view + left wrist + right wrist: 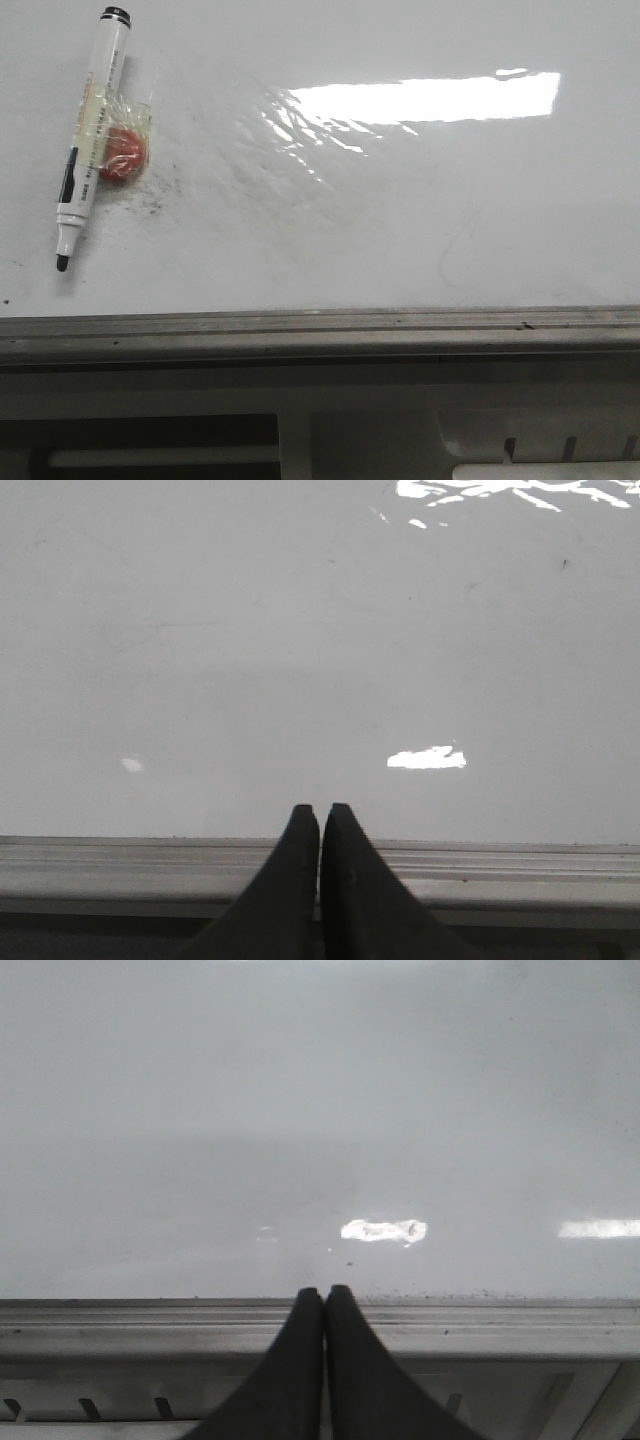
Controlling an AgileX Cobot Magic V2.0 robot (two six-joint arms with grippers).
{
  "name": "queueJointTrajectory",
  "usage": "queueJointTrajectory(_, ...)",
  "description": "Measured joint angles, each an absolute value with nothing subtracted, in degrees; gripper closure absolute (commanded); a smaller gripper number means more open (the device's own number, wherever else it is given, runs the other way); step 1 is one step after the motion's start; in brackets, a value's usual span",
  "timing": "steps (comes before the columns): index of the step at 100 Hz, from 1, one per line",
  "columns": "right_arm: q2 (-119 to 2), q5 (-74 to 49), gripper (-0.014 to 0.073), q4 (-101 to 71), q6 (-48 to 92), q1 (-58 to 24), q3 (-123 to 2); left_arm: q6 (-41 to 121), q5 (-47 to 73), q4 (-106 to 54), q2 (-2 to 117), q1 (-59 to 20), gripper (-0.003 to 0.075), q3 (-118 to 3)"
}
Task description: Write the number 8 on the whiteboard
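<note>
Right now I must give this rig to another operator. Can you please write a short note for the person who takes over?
Left gripper: shut, holds nothing, over the board's near edge rail.
Right gripper: shut, holds nothing, also over the near rail.
Whiteboard: lies flat, only faint grey smudges and a wrinkled shiny patch on it. No number 8 is written.
Marker pen: uncapped, lies on the far left part of the board, tip toward the rail, with a small red piece in clear wrap against its side.
Done: nothing visible.
Left: pick up the marker, write the 8.
</note>
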State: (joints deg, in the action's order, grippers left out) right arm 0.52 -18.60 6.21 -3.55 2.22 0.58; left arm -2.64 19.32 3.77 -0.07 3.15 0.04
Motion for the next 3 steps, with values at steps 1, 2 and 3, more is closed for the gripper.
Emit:
queueJointTrajectory(1,0.5,-18.6,0.0657,6.2,-3.5,2.2,0.6,-2.6,19.3,3.8,-0.1,3.1,0.0741,0.0)
queueJointTrajectory(2,0.5,-18.6,0.0657,6.2,-3.5,2.2,0.6,-2.6,19.3,3.8,-0.1,3.1,0.0741,0.0)
queueJointTrajectory(3,0.5,-18.6,0.0657,6.2,-3.5,2.2,0.6,-2.6,19.3,3.8,-0.1,3.1,0.0741,0.0)
